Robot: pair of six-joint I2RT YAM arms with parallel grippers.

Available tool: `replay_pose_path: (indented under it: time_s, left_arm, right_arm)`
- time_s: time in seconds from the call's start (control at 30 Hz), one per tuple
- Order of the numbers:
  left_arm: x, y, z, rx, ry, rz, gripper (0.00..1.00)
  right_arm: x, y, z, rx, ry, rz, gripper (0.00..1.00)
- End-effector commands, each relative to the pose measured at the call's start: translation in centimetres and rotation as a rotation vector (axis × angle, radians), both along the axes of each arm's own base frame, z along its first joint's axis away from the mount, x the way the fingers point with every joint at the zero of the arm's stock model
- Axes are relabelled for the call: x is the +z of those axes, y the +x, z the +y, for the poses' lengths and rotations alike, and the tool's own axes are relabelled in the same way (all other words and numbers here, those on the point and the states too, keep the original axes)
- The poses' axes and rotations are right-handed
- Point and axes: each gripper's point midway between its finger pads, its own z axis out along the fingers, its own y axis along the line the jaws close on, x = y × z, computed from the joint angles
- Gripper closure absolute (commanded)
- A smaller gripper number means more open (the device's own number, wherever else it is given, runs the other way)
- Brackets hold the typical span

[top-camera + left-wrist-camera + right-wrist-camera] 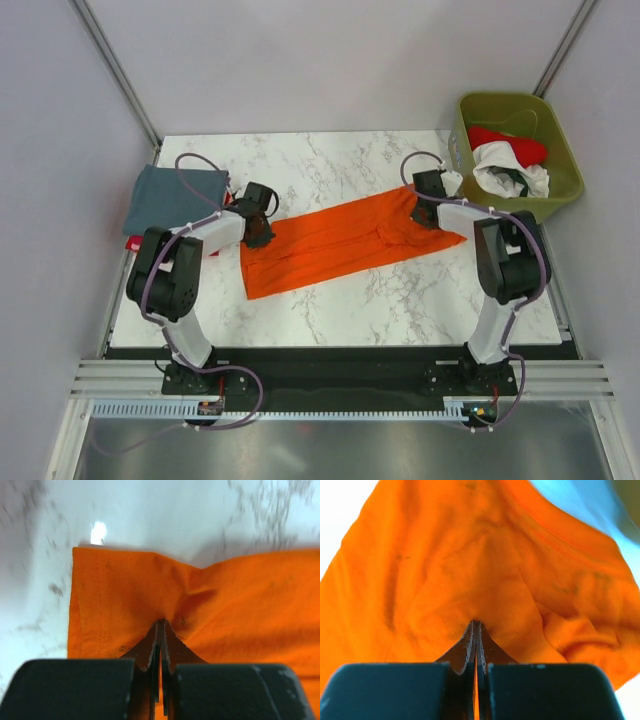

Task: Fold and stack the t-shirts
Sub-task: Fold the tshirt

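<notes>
Pinched shut at the bottom of each wrist view, the left gripper (160,627) and the right gripper (476,627) each clamp a fold of the bright orange cotton t-shirt (340,245), its cloth spreading toward 12 o'clock from the jaws. On the white marble-pattern table (400,290) the shirt lies flat, long axis running 8 o'clock to 2 o'clock, with the left gripper near the hem end's far corner and the right gripper near mid-width at the opposite end. Both grips sit in from the far long edge, and the coming move is probably a counter-clockwise turn of the shirt, left end toward 6 o'clock and right end toward 12 o'clock.
</notes>
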Motion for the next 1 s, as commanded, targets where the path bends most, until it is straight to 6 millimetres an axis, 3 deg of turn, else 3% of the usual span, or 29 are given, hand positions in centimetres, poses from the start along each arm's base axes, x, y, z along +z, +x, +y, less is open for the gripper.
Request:
replay_pose_path:
  time_s: [0.0, 0.03, 0.07, 0.13, 0.17, 0.23, 0.27, 0.33, 0.4, 0.43, 0.47, 0.5, 0.57, 0.6, 0.77, 0.97]
  left_arm:
    - [-2.7, -6.7, -1.6, -0.036, -0.057, 0.181, 0.98]
    - [-3.2, -8.1, -1.5, -0.039, -0.058, 0.204, 0.98]
    - [-2.6, -8.4, -1.8, -0.042, -0.068, 0.181, 0.98]
    - [-3.2, -10.6, -2.2, -0.036, -0.067, 0.197, 0.98]
    - [-2.5, -11.1, -3.1, -0.034, -0.089, 0.171, 0.98]
    - [-2.9, -13.0, -3.2, -0.022, -0.085, 0.176, 0.98]
    - [-2.4, -13.4, -3.6, 0.013, -0.113, 0.156, 0.98]
    - [-2.8, -15.6, -4.2, 0.03, -0.132, 0.163, 0.98]
    - [-2.2, -16.9, -5.7, 0.071, -0.201, 0.132, 0.98]
    - [-2.6, -17.8, -5.7, 0.082, -0.207, 0.131, 0.98]
    - [-2.3, -18.2, -6.3, 0.124, -0.242, 0.119, 0.98]
    - [-1.8, -19.1, -7.5, 0.093, -0.268, 0.103, 0.98]
    - [-1.7, -19.7, -8.2, 0.113, -0.293, 0.076, 0.98]
    - [-1.6, -20.4, -9.3, 0.078, -0.307, 0.07, 0.98]
    - [-1.9, -21.2, -12.4, 0.031, -0.313, 0.081, 0.98]
    - [2.1, -20.3, -15.3, -0.061, -0.357, -0.021, 0.98]
  right_arm:
    - [-3.4, 0.5, 0.9, 0.039, 0.007, 0.123, 1.0]
    - [-2.5, 2.1, 1.5, 0.058, 0.019, 0.099, 1.0]
    - [-3.5, 2.4, 1.7, 0.07, 0.018, 0.122, 1.0]
    - [-3.1, 4.1, 2.6, 0.106, 0.026, 0.112, 1.0]
    - [-4.3, 4.3, 2.7, 0.112, 0.02, 0.14, 1.0]
    - [-3.7, 6.0, 3.3, 0.128, 0.018, 0.13, 1.0]
    - [-5.0, 6.1, 3.6, 0.143, 0.022, 0.157, 1.0]
    - [-4.4, 7.6, 4.9, 0.18, 0.032, 0.142, 1.0]
    - [-5.4, 7.8, 6.3, 0.217, 0.019, 0.165, 1.0]
    - [-4.6, 8.8, 6.9, 0.229, 0.015, 0.146, 1.0]
    - [-5.5, 8.9, 7.3, 0.244, 0.007, 0.165, 1.0]
    - [-4.6, 10.0, 8.4, 0.264, 0.011, 0.139, 1.0]
    - [-5.5, 10.2, 9.7, 0.305, 0.01, 0.159, 1.0]
    - [-4.4, 11.3, 11.1, 0.346, 0.028, 0.129, 1.0]
    - [-4.4, 12.5, 14.1, 0.429, 0.05, 0.144, 1.0]
    - [-0.1, 14.7, 15.4, 0.485, 0.061, 0.044, 0.97]
